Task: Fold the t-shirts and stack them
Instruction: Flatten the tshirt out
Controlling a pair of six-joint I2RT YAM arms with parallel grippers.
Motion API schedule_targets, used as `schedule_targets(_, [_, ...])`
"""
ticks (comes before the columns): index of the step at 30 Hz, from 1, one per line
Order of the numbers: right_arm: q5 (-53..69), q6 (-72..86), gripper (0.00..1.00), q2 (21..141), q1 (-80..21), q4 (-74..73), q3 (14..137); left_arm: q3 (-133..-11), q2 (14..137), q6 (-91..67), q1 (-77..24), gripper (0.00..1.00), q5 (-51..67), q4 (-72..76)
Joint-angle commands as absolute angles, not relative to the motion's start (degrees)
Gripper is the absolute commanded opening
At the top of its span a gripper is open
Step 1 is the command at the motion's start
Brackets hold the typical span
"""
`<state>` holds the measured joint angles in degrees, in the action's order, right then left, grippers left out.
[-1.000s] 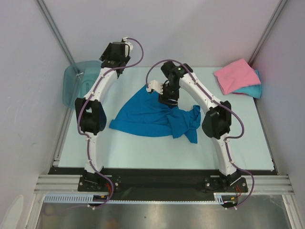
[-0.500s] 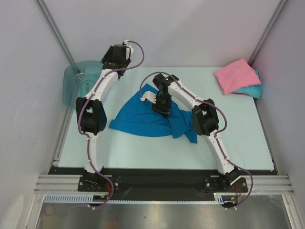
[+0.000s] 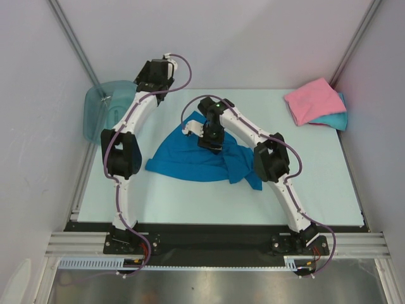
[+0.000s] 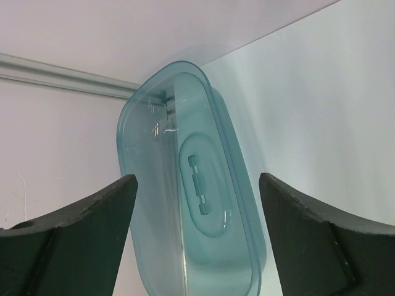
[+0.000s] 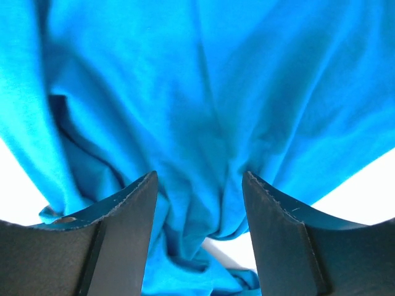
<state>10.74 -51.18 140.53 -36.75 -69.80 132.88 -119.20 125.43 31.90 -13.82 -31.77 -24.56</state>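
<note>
Pale walls [image 3: 253, 38] close round a light table [image 3: 316, 183], and the blue shirt [image 3: 190, 158] lies rumpled at its middle, nearer the left edge than the right. It is a rough triangle: the long side runs roughly parallel to the near edge, the peak points to the far edge, and the cloth is bunched thickest at the right-hand end. The right pincer [image 3: 210, 143] hangs directly over the upper part of that triangle, pointing down. In its wrist view the fingers [image 5: 117, 228] stand apart, with a ridge of blue folds in the gap beneath them. Nothing looks pinched, though how close the tips are to the cloth I cannot tell. The left pincer [image 4: 197, 185] is also spread wide and holds nothing. It sits high by the far-left corner, facing the teal bin [image 3: 101, 111], well apart from the shirt. The right arm is therefore clearly the nearer one, and the coming move looks to be a straight drop onto the ridge below. The pink shirt [image 3: 310, 98] lies folded on the turquoise shirt [image 3: 336, 119] at the far-right corner, and that stack is well away from both pincers. The blue shirt would have to travel there along the table towards the right edge.
</note>
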Motion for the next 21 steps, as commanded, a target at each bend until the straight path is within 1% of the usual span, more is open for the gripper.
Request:
schedule_targets(1, [8.88, -52.47, 0.62, 135.62, -38.05, -74.60, 133.85, -118.92, 123.05, 30.41, -14.41, 0.86, -32.17, -22.76])
schedule_targets(7, [6.95, -53.79, 0.62, 134.39, -38.76, -79.89, 133.77, -117.95, 122.70, 29.53, -14.41, 0.86, -31.47, -22.41])
schedule_targets(11, [5.80, -53.44, 0.60, 133.33, -38.41, -79.89, 131.14, -116.81, 121.99, 29.00, -14.41, 0.86, -31.11, -22.41])
schedule_targets(15, [5.80, -52.39, 0.56, 133.33, -37.71, -79.72, 129.12, -115.58, 121.20, 28.83, -14.41, 0.86, -31.03, -22.06])
schedule_targets(21, [6.59, -51.68, 0.55, 133.51, -37.26, -79.19, 127.09, -113.82, 120.06, 29.44, -14.41, 0.86, -31.11, -20.75])
